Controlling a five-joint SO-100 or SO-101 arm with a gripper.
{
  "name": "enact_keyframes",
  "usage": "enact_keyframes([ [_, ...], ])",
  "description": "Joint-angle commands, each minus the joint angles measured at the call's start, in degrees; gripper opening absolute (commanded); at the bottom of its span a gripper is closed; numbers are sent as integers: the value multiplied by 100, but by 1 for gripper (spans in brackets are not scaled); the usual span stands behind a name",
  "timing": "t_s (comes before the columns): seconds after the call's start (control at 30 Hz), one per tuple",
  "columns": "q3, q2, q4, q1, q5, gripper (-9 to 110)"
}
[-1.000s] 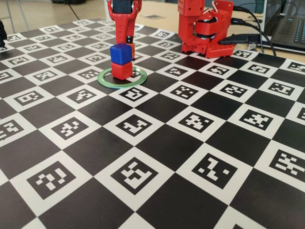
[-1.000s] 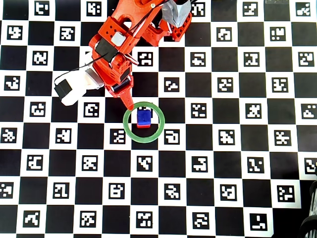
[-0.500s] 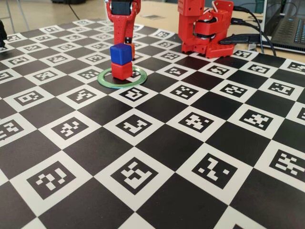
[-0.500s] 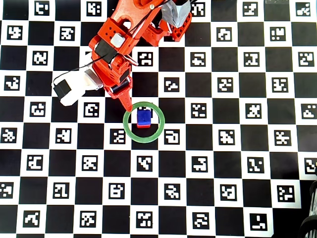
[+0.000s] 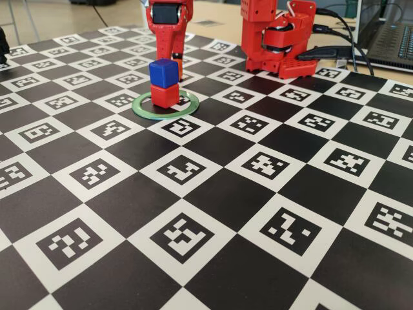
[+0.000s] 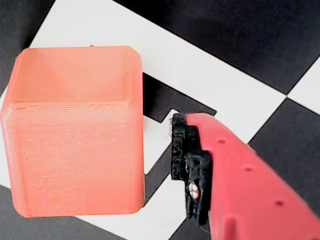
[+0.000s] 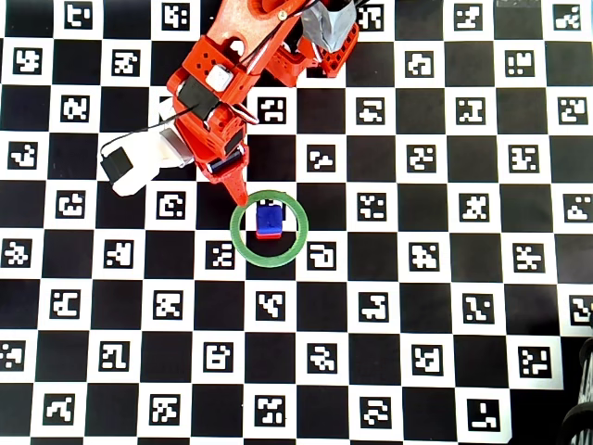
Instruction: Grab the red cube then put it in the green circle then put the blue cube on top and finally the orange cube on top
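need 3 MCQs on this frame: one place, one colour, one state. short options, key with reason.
1. Where does the blue cube sit?
A. on top of the red cube
B. on the board beside the ring
C. between the fingers

2. What colour is the cube that fills the wrist view?
A. blue
B. green
C. orange

3. How complete is the stack inside the green circle?
A. no cubes yet
B. two cubes stacked, third missing
C. all three stacked

Key: 1 A, the fixed view shows blue resting squarely on red. 2 C, the orange cube stands on a white square beside one of the fingers. 3 B, the fixed and overhead views show only red and blue in the ring.
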Motion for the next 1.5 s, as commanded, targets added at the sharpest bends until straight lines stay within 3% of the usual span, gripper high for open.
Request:
enact_keyframes([
  [0.0, -35, 44, -105, -62, 26, 39],
  [0.27, -44, 53, -105, -62, 62, 17],
  [0.43, -44, 62, -97, -62, 35, 12],
  [0.67, -220, 70, 35, -62, 167, 10],
  [1.0, -2531, 44, 2101, -229, 949, 10],
  [1.23, -4148, 26, 3463, -782, 1969, 10],
  [1.47, -4816, -79, 3990, -1635, 3322, 9],
])
